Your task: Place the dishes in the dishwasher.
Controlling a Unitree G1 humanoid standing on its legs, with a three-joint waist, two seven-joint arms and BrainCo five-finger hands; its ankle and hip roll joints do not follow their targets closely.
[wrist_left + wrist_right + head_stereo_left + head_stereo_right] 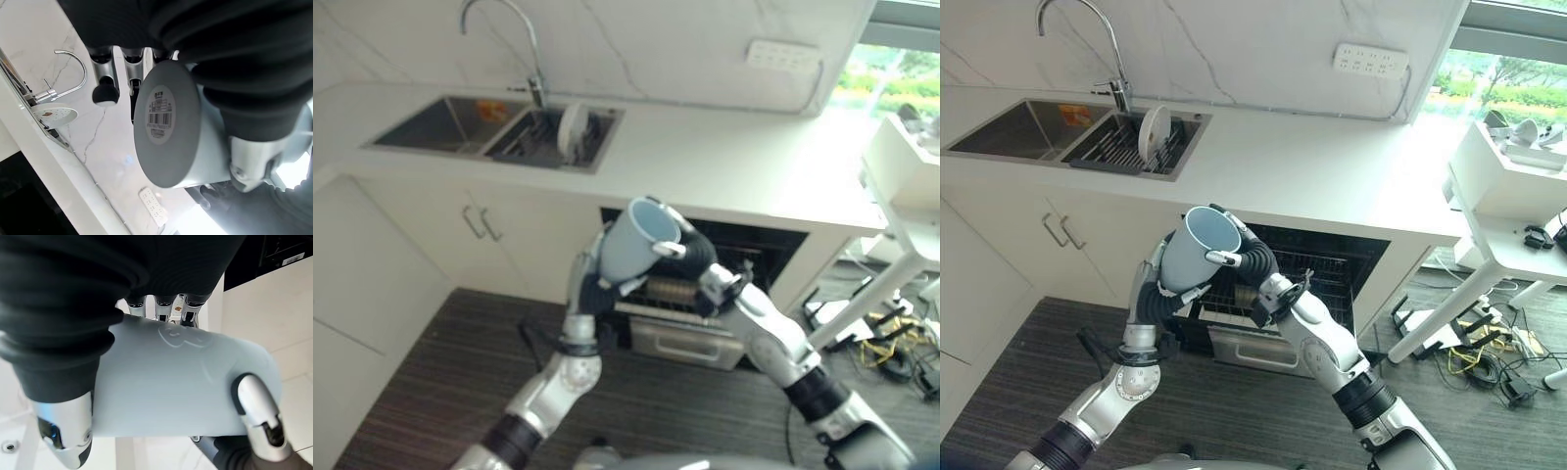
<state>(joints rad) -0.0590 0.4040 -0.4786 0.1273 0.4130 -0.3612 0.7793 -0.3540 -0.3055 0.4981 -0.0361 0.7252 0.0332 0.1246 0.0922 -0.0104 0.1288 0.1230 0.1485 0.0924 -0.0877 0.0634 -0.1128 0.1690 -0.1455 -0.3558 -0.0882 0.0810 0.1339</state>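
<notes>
A pale blue-grey cup (641, 240) hangs tilted in the air in front of the open dishwasher (1332, 269), mouth up and toward the counter. My right hand (1255, 260) is open around its upper side, thumb and fingers spread. From below, my left hand (1150, 294) cups the base end, fingers along one side and thumb under the other. The cup's labelled base (164, 129) faces the left wrist camera, with left fingers (105, 78) beside it.
The dishwasher's lower rack (690, 294) is pulled out below the hands. A white plate (1154, 132) stands in the sink's drying rack (1126, 147) under the faucet (1111, 49). White counter (1312, 166) runs above; a white table (1518, 196) stands right.
</notes>
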